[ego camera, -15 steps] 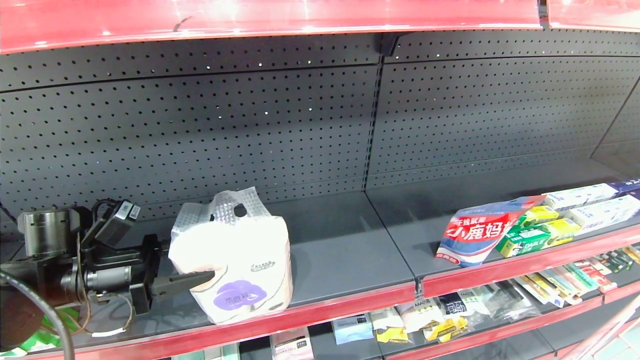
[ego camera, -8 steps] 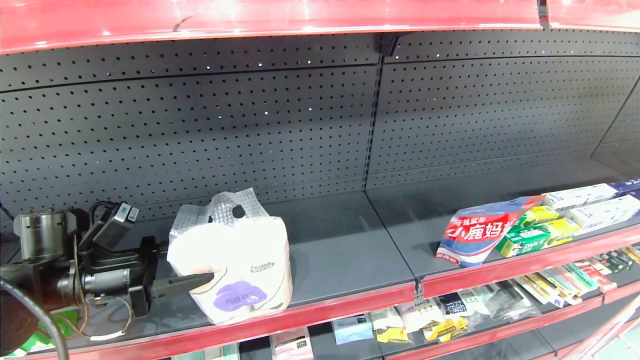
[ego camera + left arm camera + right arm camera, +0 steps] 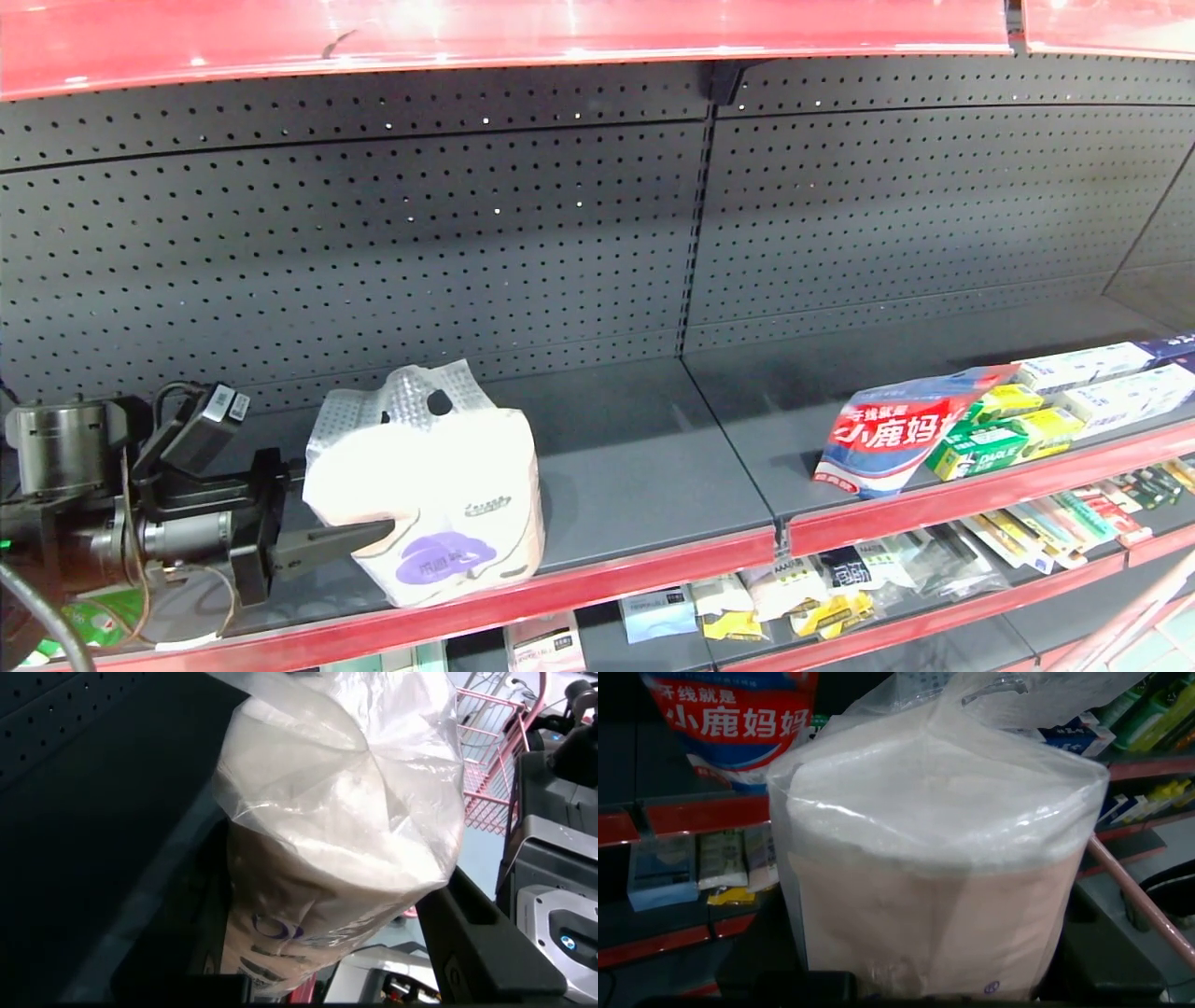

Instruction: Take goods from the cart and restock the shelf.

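A white toilet paper pack (image 3: 439,485) with a purple label stands near the front left of the dark shelf board (image 3: 635,467), leaning a little. My left gripper (image 3: 369,523) comes at it from the left and is shut on its lower part, one finger (image 3: 327,546) lying across the pack's front. In the left wrist view the pack (image 3: 336,831) sits between the dark fingers (image 3: 476,943). Close up in the right wrist view is a second toilet paper pack (image 3: 934,859), with my right gripper (image 3: 943,985) shut on it.
A red and blue pouch (image 3: 887,434) and toothpaste boxes (image 3: 1008,429) lie on the shelf's right section. The red front lip (image 3: 653,569) runs along the edge, with small goods (image 3: 822,583) on the shelf below. A pink cart (image 3: 491,756) stands behind.
My left gripper has drifted left and slightly down, and the toilet paper pack has shifted left with it and tipped a little.
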